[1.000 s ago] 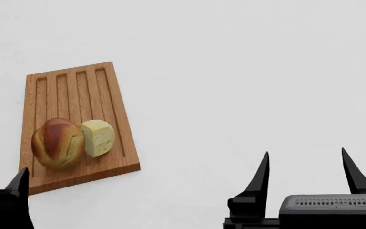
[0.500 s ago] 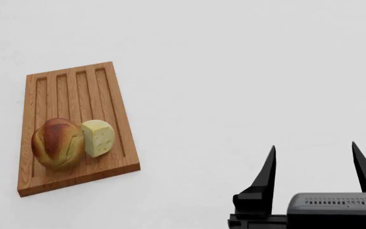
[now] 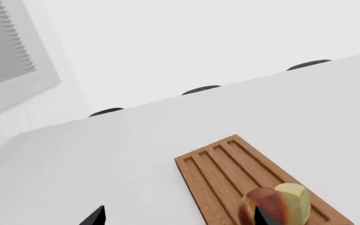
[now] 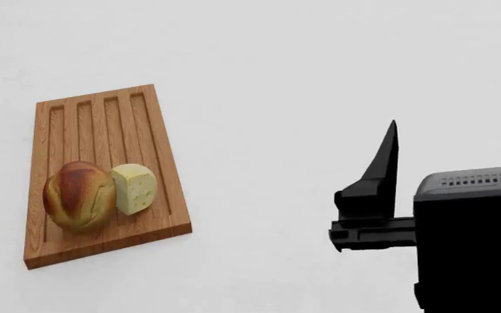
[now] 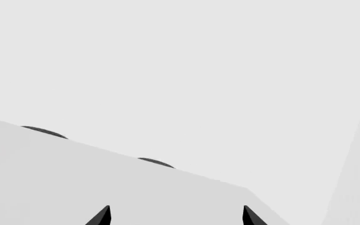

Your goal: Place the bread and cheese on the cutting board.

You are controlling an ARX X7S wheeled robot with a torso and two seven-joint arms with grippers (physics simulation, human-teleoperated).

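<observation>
Right gripper (image 4: 455, 140) spread wide and empty, well apart from the cutting board (image 4: 141, 117); left gripper (image 3: 178, 216) likewise spread, nothing between its tips.

Bread (image 4: 78, 195) and cheese (image 4: 134, 188) resting side by side and touching on the near end of the cutting board, bread toward the outer long edge, cheese toward the white table (image 4: 320, 78). Seen also in the left wrist view: bread (image 3: 269, 206) and cheese (image 3: 296, 197) on the grooved cutting board (image 3: 221, 164). Both placements apparently done, so only a clean retreat left: better to lift both arms straight up and away, keep fingers parted, avoid sweeping across the board or nudging either food off its edge.
</observation>
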